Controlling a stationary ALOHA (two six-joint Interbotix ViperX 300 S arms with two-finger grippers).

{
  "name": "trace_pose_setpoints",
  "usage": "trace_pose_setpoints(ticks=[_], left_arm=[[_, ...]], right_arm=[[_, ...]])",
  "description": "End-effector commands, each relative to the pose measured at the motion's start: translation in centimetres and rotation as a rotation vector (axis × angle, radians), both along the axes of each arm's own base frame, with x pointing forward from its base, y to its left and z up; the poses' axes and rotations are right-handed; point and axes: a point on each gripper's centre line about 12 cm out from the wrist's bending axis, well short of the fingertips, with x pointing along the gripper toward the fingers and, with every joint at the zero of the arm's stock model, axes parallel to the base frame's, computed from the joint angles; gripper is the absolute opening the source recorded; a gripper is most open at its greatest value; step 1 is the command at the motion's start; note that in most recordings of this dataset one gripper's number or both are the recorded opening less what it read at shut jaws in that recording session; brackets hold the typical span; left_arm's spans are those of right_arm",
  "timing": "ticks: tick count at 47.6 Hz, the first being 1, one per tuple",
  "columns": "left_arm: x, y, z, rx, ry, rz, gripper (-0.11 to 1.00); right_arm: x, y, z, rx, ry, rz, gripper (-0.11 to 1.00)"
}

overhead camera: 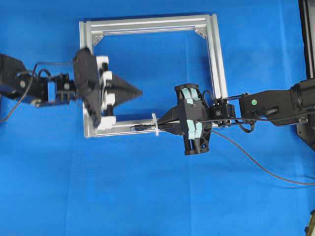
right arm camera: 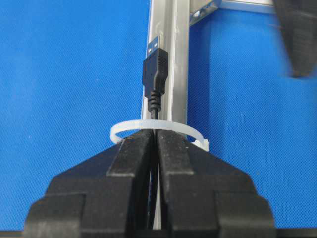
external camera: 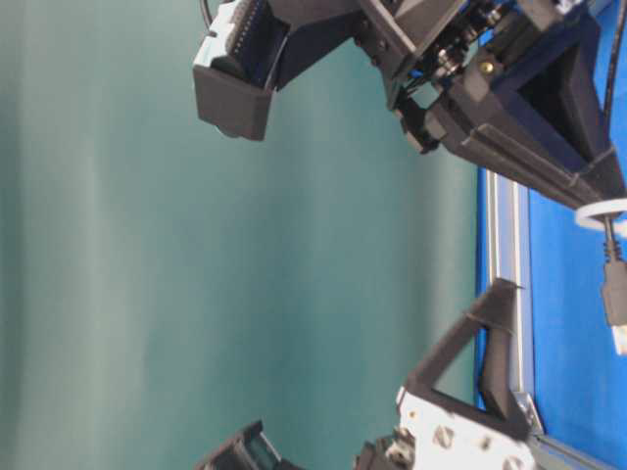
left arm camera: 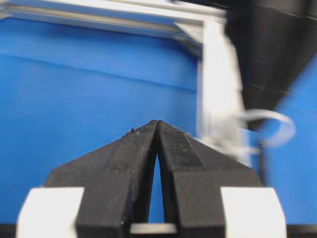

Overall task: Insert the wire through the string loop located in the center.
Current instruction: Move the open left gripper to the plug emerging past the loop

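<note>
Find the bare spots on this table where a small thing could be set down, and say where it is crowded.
Free: the blue cloth below the frame, and the patch inside the frame, above the left gripper. Crowded: the lower rail, where the right gripper holds the wire through the loop.

No readable text, labels, brands, numbers or signs in any view.

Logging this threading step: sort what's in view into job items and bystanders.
Job items: wire, already poked through the string loop; right gripper shut on the wire; left gripper shut, empty.

Bystanders: aluminium frame; blue table cover.
</note>
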Motion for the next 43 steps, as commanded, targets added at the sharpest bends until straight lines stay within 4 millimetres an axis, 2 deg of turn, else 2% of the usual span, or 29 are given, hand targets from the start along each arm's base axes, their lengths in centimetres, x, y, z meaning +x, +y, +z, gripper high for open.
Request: trace_pose_setpoints(ticks=[1,9,14,40,43], left_arm=[[0.2,-1.6,1.3,-0.016,-0.045,-0.042,0.00],[0.2,-4.5,1.5,-0.034,-0.051,-0.117,0.00],[0.1,-5.4,1.4,-0.035,-0.046,-0.140,0.00],[0.2,-5.4,1.4,-0.023,-0.045,-0.144,0.00],[0.2,-5.4,1.4,-0.025,-0.046,-0.145,0.07]], right_arm=[[0.4,0.1,1.0,0.004,-0.034,0.001,-0.02],[0.5,0.1,1.1,0.002,-0.037,0.003,-0.02],[0.5,0.1,1.0,0.002,-0.037,0.003,-0.02],[0.5,0.1,1.0,0.002,-0.037,0.003,-0.02],[0.5,0.1,1.0,0.002,-0.037,0.003,-0.02]])
